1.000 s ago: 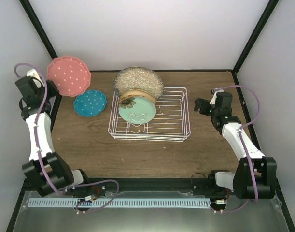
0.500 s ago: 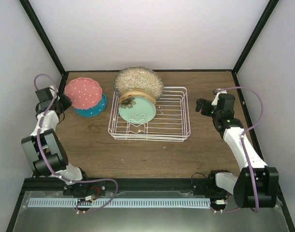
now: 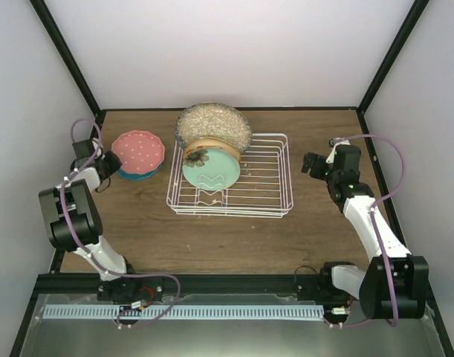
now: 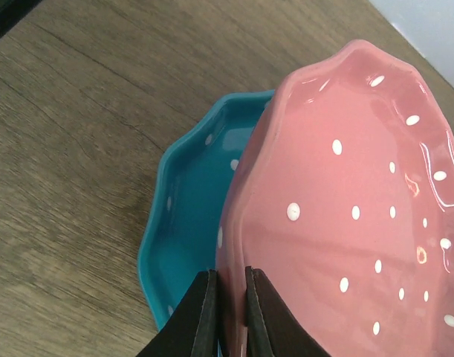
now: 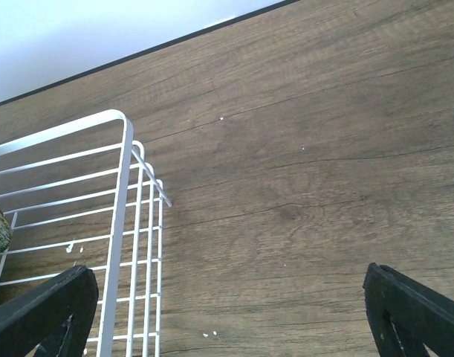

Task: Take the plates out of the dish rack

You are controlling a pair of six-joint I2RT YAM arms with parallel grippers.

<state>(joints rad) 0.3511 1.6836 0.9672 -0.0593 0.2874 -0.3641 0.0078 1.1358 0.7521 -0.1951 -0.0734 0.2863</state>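
Top external: the white wire rack (image 3: 264,186) sits mid-table, holding a grey speckled plate (image 3: 212,123), a cream floral plate (image 3: 200,152) and a mint plate (image 3: 212,169) on edge at its 9 o'clock end. At 9 o'clock of the rack, the pink dotted plate (image 3: 139,149) overlaps the blue plate (image 3: 130,174).

Left wrist: the left gripper (image 4: 230,312) pinches the pink plate's (image 4: 360,223) scalloped rim, with the blue plate (image 4: 189,201) underneath.

Right wrist: the right gripper (image 5: 227,312) gapes wide and holds nothing, the rack (image 5: 126,186) at its 9 o'clock.
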